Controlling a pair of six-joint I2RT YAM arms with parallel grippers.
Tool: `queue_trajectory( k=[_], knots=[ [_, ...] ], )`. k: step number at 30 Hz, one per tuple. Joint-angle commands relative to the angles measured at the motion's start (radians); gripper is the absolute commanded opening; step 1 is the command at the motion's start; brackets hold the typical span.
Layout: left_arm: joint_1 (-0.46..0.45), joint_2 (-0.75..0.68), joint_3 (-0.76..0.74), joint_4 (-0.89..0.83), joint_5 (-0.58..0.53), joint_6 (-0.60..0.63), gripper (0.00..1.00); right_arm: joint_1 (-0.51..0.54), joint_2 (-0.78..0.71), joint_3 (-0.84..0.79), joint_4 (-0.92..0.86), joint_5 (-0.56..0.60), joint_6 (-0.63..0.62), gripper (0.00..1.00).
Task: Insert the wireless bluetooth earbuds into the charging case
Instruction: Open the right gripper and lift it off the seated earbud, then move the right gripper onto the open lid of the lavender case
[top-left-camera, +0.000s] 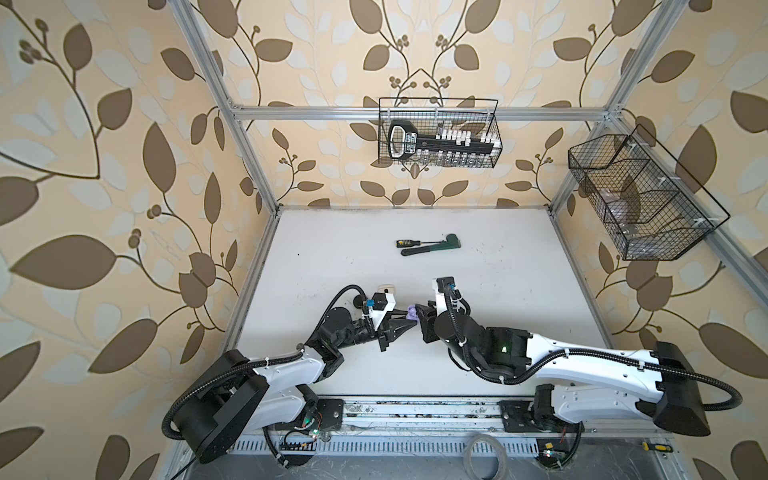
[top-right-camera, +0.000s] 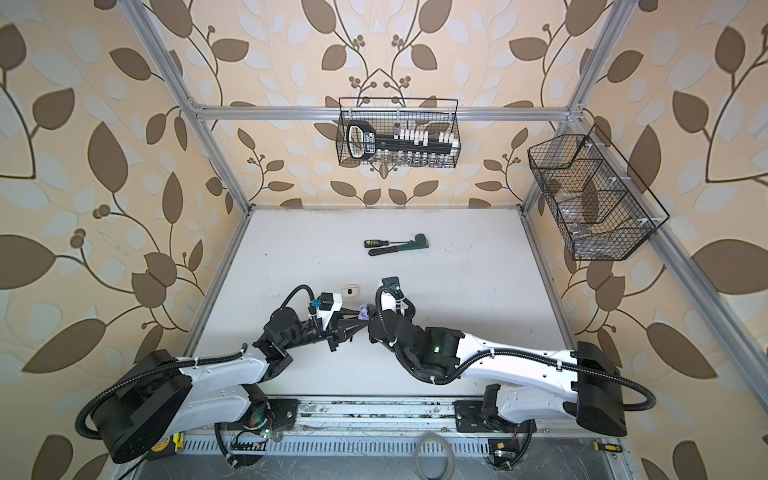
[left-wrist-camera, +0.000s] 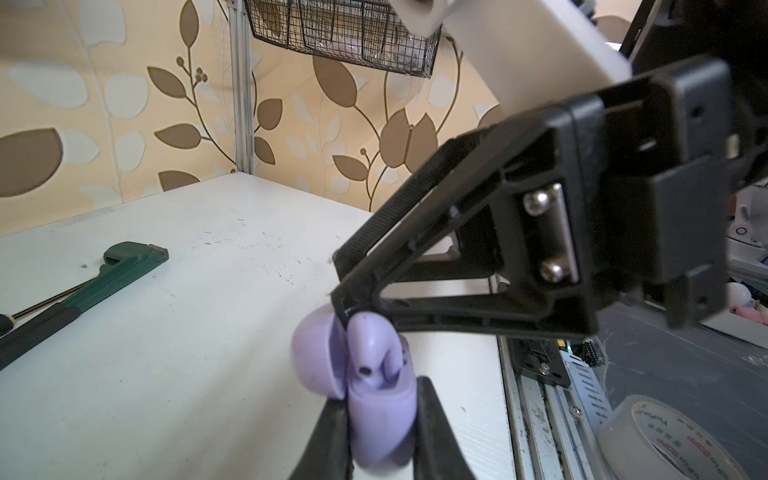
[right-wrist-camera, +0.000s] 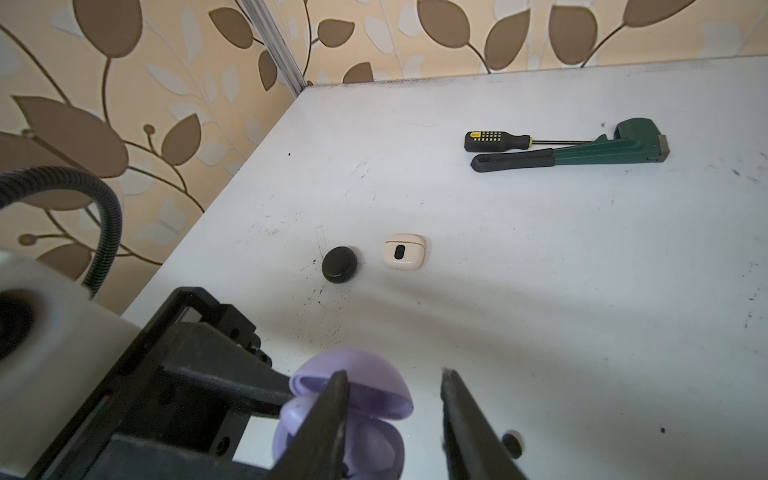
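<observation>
A pale lavender charging case (left-wrist-camera: 380, 415) hangs above the table with its lid swung open, and my left gripper (left-wrist-camera: 380, 409) is shut on its lower half. What looks like a lavender earbud (left-wrist-camera: 368, 353) with a dark dot sits in the case. My right gripper (right-wrist-camera: 395, 372) is open right at the case (right-wrist-camera: 374, 449). One of its fingers (left-wrist-camera: 386, 220) touches the case's top edge by the lid, and nothing sits between its jaws. In both top views the two grippers meet at the case (top-left-camera: 410, 312) (top-right-camera: 363, 312) at mid table. Other earbuds are out of view.
A closed black round case (right-wrist-camera: 340, 264) and a closed white case (right-wrist-camera: 403, 252) lie just beyond the grippers. A green pipe wrench (top-left-camera: 432, 245) and a screwdriver (top-left-camera: 409, 242) lie further back. Wire baskets (top-left-camera: 438, 133) (top-left-camera: 640, 195) hang on the walls. A tape roll (left-wrist-camera: 673, 440) lies past the front rail.
</observation>
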Motion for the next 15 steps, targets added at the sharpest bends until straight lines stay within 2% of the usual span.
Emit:
queue_trajectory(
  k=[1, 8, 15],
  knots=[
    [-0.007, -0.022, 0.0, 0.077, 0.03, 0.024, 0.0, 0.015, 0.007, 0.01, 0.014, 0.002, -0.02, 0.4],
    [-0.007, -0.029, -0.001, 0.074, 0.028, 0.026, 0.0, 0.024, 0.004, 0.01, -0.012, 0.026, -0.014, 0.43],
    [-0.007, -0.031, -0.004, 0.077, 0.035, 0.033, 0.0, 0.032, -0.063, 0.011, -0.072, 0.093, -0.017, 0.42]
  ],
)
